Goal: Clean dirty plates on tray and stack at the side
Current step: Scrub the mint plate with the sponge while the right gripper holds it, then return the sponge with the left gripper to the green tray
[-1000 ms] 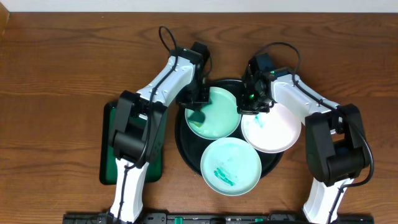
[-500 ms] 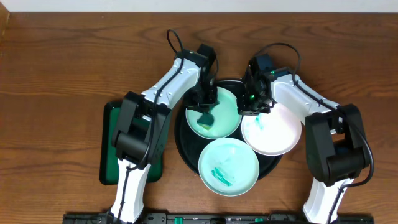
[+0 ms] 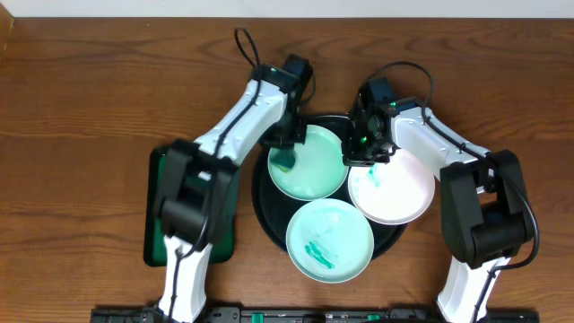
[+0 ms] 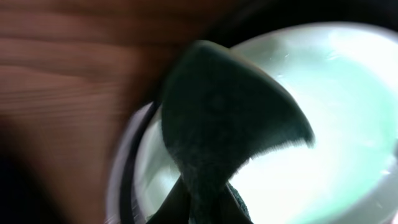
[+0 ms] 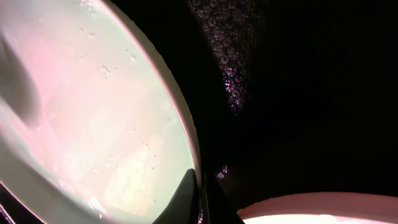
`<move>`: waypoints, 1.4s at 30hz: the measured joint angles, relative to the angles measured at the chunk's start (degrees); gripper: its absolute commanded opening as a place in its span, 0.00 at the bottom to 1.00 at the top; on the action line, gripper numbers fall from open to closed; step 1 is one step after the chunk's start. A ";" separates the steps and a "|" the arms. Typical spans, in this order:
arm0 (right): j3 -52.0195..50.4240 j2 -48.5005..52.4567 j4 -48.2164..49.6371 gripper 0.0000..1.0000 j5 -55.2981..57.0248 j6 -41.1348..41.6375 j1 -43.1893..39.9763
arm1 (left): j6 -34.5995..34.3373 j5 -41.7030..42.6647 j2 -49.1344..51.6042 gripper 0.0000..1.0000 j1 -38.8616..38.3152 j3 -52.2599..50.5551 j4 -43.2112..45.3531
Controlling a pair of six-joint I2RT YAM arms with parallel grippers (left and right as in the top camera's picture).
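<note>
The left claw [image 3: 285, 146] is pinching a dark sponge [image 4: 230, 124] at the left edge of the far mint plate [image 3: 316, 166] on the tray [image 3: 262, 202], the plate's surface lying rightward toward the right claw [image 3: 362, 151], which is pinching its rim.

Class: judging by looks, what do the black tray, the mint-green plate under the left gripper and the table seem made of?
Black tray: probably plastic or lacquer; glossy, with glittering specks. Mint-green plate: likely glazed ceramic or melamine; smooth with bright glare. Table: wood or veneer; brown streaky grain.
</note>
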 measured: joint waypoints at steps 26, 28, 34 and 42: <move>-0.04 0.00 0.37 0.01 -0.04 -1.05 0.00 | -16.65 -15.82 -17.38 0.07 14.69 -18.80 -7.26; -0.09 0.00 0.61 0.01 -0.24 -1.64 0.00 | -16.70 -13.68 -17.35 0.07 16.70 -23.43 -3.04; -0.35 0.00 3.10 0.01 -0.92 -4.55 0.00 | -15.85 -9.27 -17.03 0.07 19.28 -32.81 3.48; -0.55 0.00 7.37 0.01 -1.75 -7.08 0.15 | -14.56 -8.17 -16.98 0.07 19.30 -33.99 3.89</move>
